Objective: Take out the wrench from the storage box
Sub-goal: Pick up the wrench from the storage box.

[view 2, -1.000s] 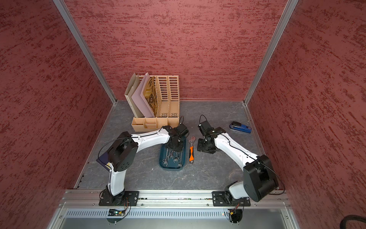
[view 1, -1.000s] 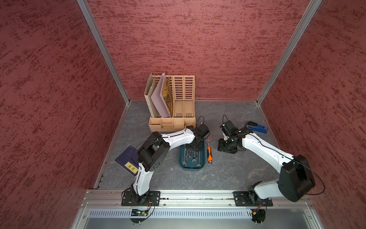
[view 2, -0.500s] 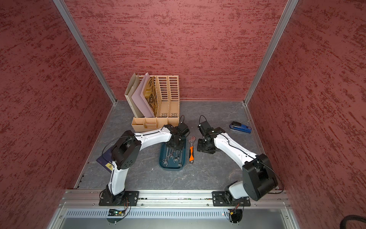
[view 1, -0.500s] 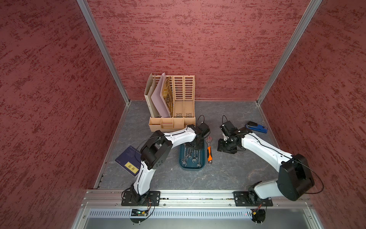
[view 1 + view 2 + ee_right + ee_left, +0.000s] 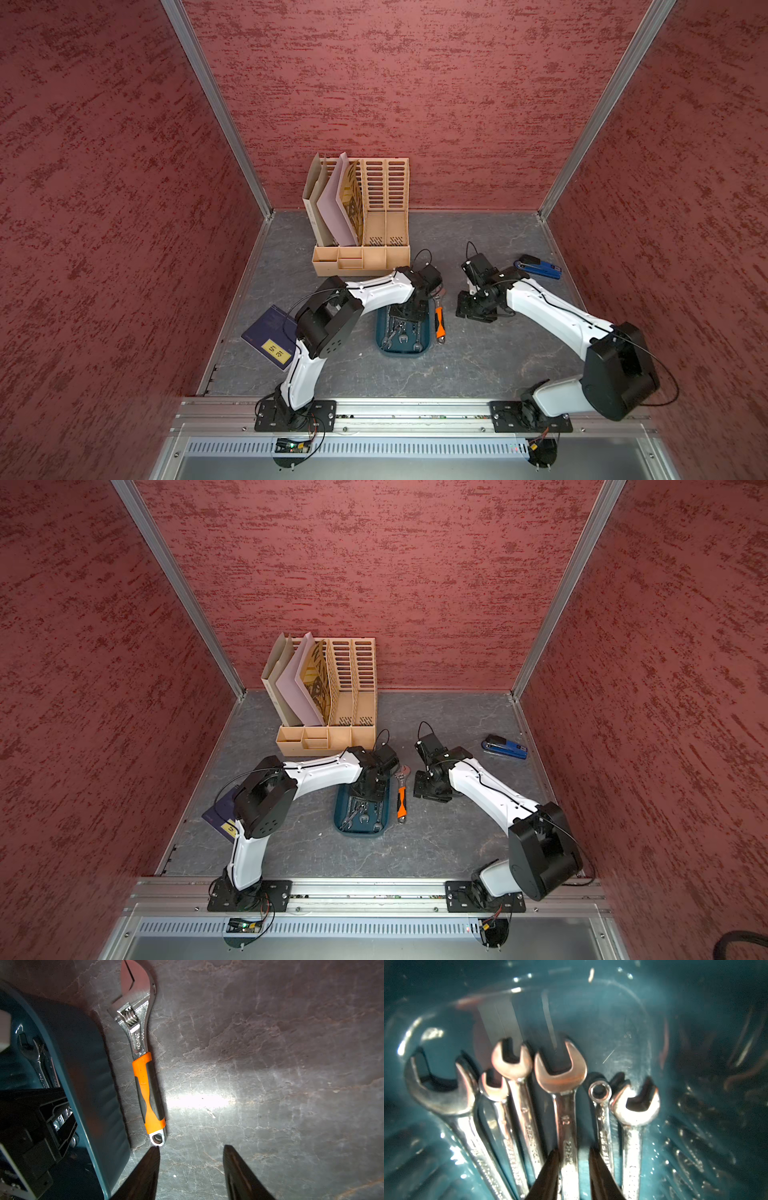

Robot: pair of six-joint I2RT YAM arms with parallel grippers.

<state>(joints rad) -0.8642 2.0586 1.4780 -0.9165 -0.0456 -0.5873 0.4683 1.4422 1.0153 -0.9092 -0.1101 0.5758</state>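
Both top views: storage box (image 5: 405, 354) sits under the left jaws, several wrenches (image 5: 361, 812) inside. An orange-handled wrench (image 5: 439, 322) lies on the desk (image 5: 478, 365) between the two sets of jaws.

Left wrist: left jaws straddle the shank of the wrench marked 12 (image 5: 566, 1118). They're narrowly parted, and a sliver of box floor shows beside one finger, so not clamped. It's steel, probably stiff, weighty and slick. Pinch mid-shank; neighbours crowd both sides.

Right wrist: right jaws half spread, empty, over bare desk. The orange handle's end is just ahead of one fingertip (image 5: 153, 1153).
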